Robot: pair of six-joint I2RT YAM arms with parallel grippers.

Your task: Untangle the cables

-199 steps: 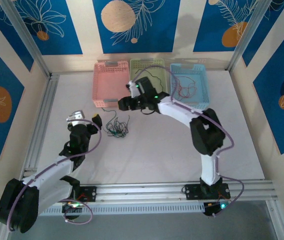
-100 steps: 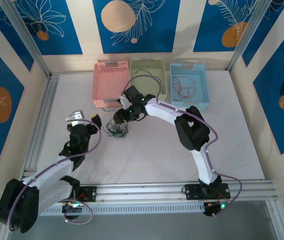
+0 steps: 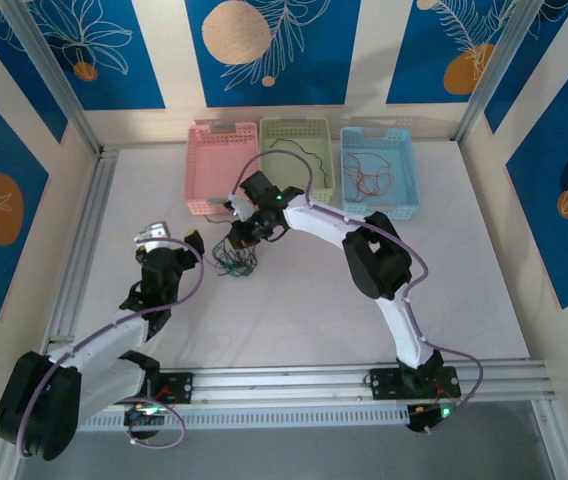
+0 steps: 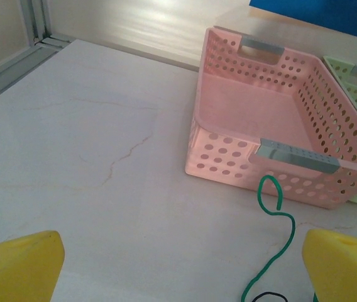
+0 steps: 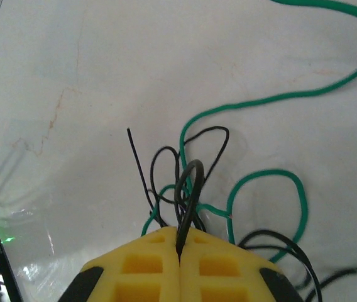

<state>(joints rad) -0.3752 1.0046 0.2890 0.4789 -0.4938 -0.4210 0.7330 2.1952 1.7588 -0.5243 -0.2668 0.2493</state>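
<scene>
- Left claw (image 3: 171, 238): wide open, empty, at 9 o'clock of the cables (image 3: 234, 260).
- Cables: green-and-black clump on the tabletop (image 3: 294, 310), at 6 o'clock of the pink basket (image 3: 219, 165).
- Right claw (image 5: 180, 242): pinched shut on one black cable (image 5: 191, 179) in the clump.
- Risk: lifting may drag the whole knot along and tighten it, since strands interloop; the thin strand may also slip free.

Green and black cables (image 3: 235, 263), tangled clump

The whole table (image 3: 484, 300) is taken in from high above and behind. From the left wrist, the pink basket (image 4: 229, 157) is faced low and near. From the right wrist, the cables (image 5: 266, 182), shared by all views, are looked down on closely.
</scene>
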